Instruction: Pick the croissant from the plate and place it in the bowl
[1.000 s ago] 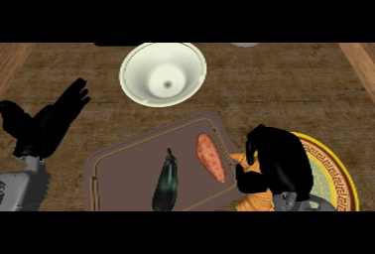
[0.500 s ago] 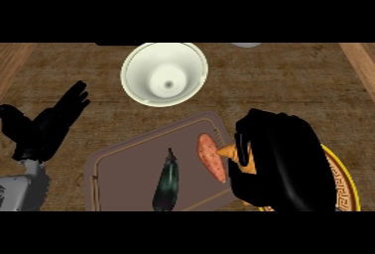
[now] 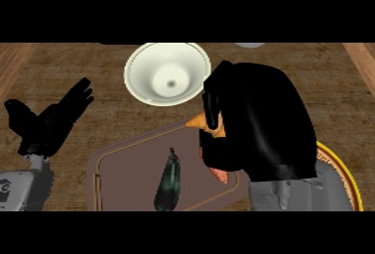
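Croissant (image 3: 201, 122): tan-orange tip only, showing at the left edge of the right hand (image 3: 256, 119); rest hidden inside the curl; off the plate, not yet in the bowl.

Right hand: fingers curled round the croissant, back of hand toward the view; covering the board's far right corner; just beside the bowl's right rim, not over its hollow.

Bowl (image 3: 144, 65): cream, round, nothing inside; standing beyond the board on the desk (image 3: 81, 64).

Board (image 3: 124, 171): brown, raised border; carrying a dark long vegetable (image 3: 170, 179) and an orange vegetable (image 3: 219, 175), the latter mostly hidden under the hand.

Plate (image 3: 345, 173): yellow-rimmed, at the right, largely behind the right forearm; well apart from the bowl.

Left hand (image 3: 47, 119): open, fingers up, resting at the view's left; apart from everything listed.

Hazards, as judged:
- release too early, hand short of the bowl's centre; croissant likely to strike the rim and land on the desk or the board
- knuckles meeting the near rim during the sideways shift; bowl liable to slide or tip
- grasp unverifiable, most of the croissant out of sight; slip from the fingers not to be ruled out
- low travel over the board; possible brush against the orange vegetable beneath

Remedy suggested: hand carried further left over the hollow, then opened low.
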